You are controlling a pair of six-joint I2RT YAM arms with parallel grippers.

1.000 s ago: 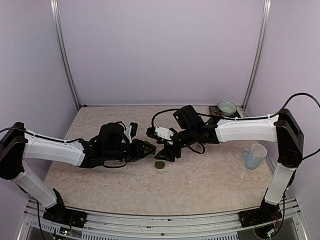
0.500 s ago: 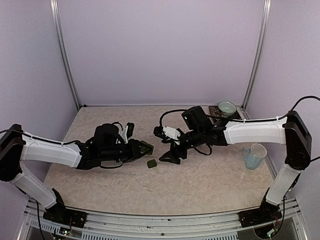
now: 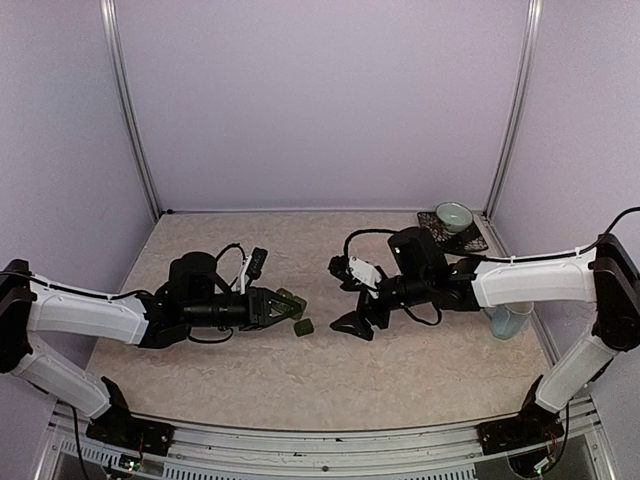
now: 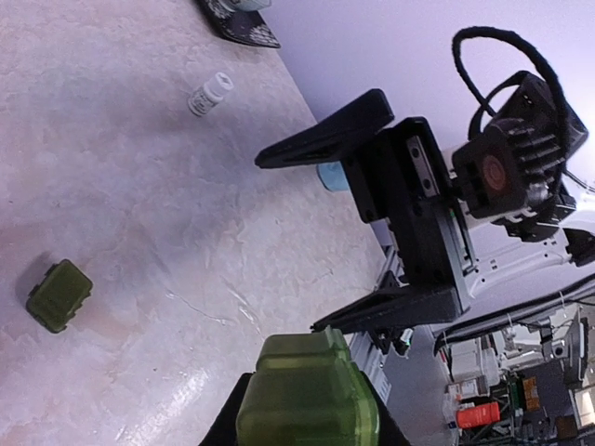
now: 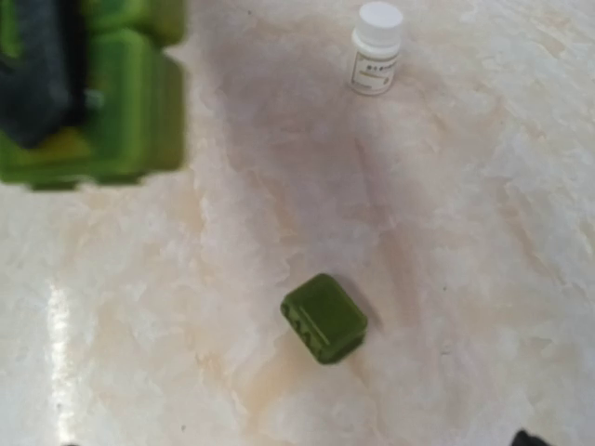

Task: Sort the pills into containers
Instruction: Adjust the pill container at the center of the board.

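My left gripper (image 3: 287,303) is shut on a dark green lidded container strip (image 3: 283,299). It holds the strip well above the table, and the strip fills the bottom of the left wrist view (image 4: 309,390). A single loose green compartment (image 3: 303,326) lies on the table just in front of the strip. It also shows in the left wrist view (image 4: 59,295) and the right wrist view (image 5: 323,318). My right gripper (image 3: 344,296) is open and empty, to the right of the loose piece, with jaws spread wide (image 4: 288,244). No loose pills show.
A small white pill bottle (image 5: 376,48) stands on the table beyond the loose piece, and also shows in the left wrist view (image 4: 209,93). A pale blue mug (image 3: 510,315) is at the right edge. A green bowl on a dark saucer (image 3: 453,217) is at the back right.
Both arms have drawn apart: the left moved left with the strip, the right moved right. The loose green piece shifted slightly left and now lies uncovered between them.
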